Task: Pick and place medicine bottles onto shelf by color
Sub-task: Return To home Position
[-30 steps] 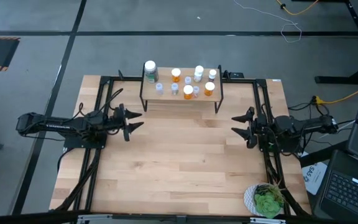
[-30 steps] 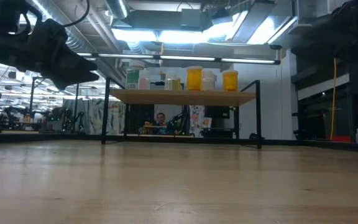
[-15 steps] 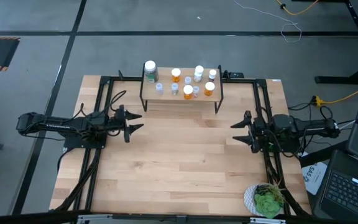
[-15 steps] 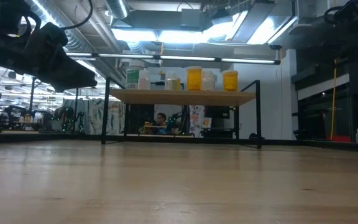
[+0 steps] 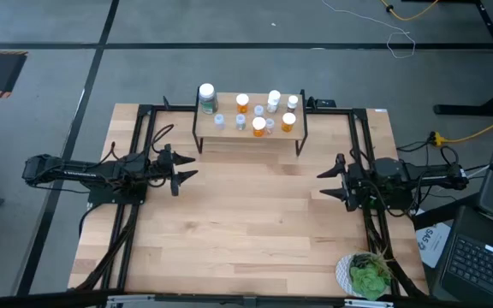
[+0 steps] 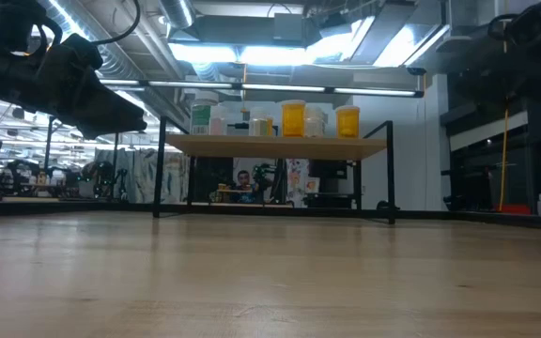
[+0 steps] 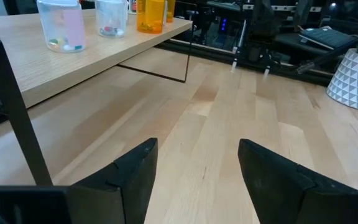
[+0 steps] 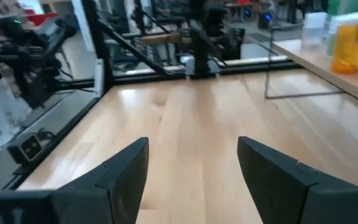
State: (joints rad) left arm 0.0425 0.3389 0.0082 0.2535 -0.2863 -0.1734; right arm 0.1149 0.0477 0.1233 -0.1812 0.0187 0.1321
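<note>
- High view: the left gripper [image 5: 188,168] hangs over the left part of the table [image 5: 246,231], fingers spread and holding nothing, tips pointing toward the middle. The right gripper [image 5: 324,184] faces it from across the table, also spread and empty. The shelf [image 5: 228,109] stands between the two, toward the table's far edge, near the left gripper's tips and farther from the right one's. All the medicine bottles [image 5: 258,127] stand on the shelf. The larger bottle [image 5: 207,97] with the greenish label stands at the end nearer the left gripper. A plant [image 5: 368,275] sits beside the right arm, at the near edge.
- Low view: the left gripper shows dark at the upper left, above the tabletop. The bottles stand in a row on the shelf, about level with that gripper's tips.
- Left wrist view: the fingers [image 7: 135,171] are wide apart with bare wood between them. Clear and orange bottles stand on the shelf ahead and to one side.
- Right wrist view: the fingers [image 8: 126,168] are likewise apart and empty. The shelf edge with an orange bottle [image 8: 352,38] lies ahead and to one side.
</note>
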